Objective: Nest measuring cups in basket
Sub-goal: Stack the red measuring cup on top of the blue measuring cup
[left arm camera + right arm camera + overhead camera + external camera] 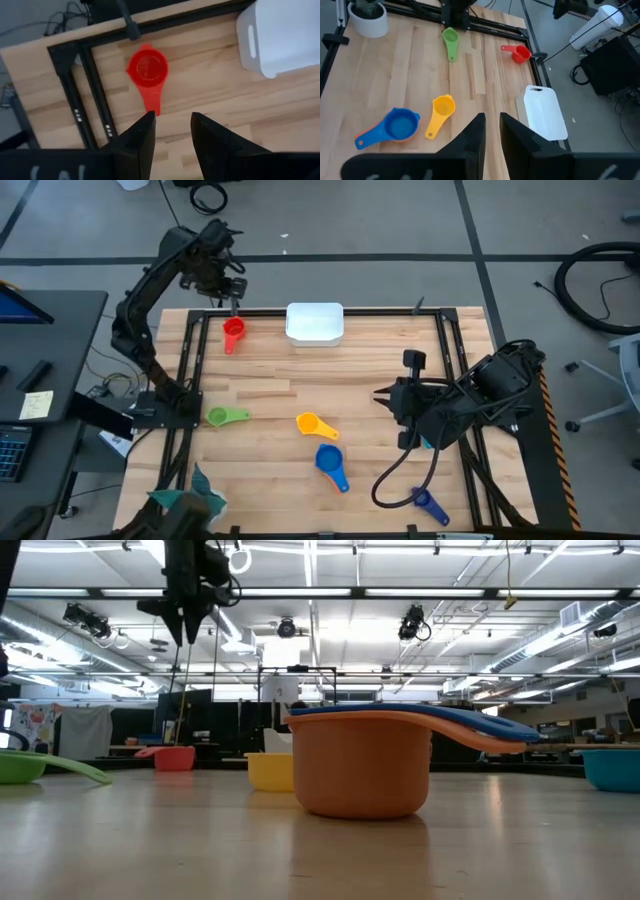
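- small red plastic measuring cup (233, 330)
- green plastic cup (217, 417)
- yellow plastic cup (308, 423)
- blue plastic cup (328, 460) nested on an orange one
- white plastic rounded-rectangular basket (315, 322)
- pale striped wooden table (300, 370)

text: none legible | labels: none | numbers: none | signs: none

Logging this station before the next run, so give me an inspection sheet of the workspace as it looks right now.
Surface: wooden table, black frame around it.
Job's things: white basket at far edge, nothing in it; red cup, green cup, yellow cup, blue cup nested in an orange one, dark blue cup, all loose.
Clutter: potted plant at near left corner.
Pincers: left pincer open above red cup; right pincer raised, nothing held.
Cables: black cable looping over table.
Surroundings: desk with laptop.
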`<action>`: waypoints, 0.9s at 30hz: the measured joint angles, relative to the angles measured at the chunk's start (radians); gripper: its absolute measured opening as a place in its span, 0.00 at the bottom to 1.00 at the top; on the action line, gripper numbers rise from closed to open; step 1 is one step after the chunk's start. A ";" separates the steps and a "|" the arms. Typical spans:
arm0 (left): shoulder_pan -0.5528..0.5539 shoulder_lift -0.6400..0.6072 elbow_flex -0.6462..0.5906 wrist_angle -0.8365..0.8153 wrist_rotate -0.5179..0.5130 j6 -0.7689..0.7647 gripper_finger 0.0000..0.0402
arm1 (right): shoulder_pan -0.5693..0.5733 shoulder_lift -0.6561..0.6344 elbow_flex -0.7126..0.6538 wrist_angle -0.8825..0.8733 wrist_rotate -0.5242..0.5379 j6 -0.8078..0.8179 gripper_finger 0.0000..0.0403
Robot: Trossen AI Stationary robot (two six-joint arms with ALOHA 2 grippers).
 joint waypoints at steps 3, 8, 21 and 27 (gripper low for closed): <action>0.000 0.012 0.000 -0.001 0.040 -0.006 0.32 | 0.000 0.000 0.000 0.000 -0.007 0.006 0.15; -0.050 0.040 0.000 0.001 0.075 -0.007 0.32 | 0.000 0.000 0.000 0.000 -0.007 0.019 0.15; -0.265 0.196 0.000 0.067 0.096 -0.064 0.32 | 0.000 0.001 0.000 0.000 -0.007 0.011 0.15; -0.286 0.296 -0.002 0.001 -0.147 -0.172 0.32 | 0.000 0.001 0.000 0.000 -0.007 0.008 0.15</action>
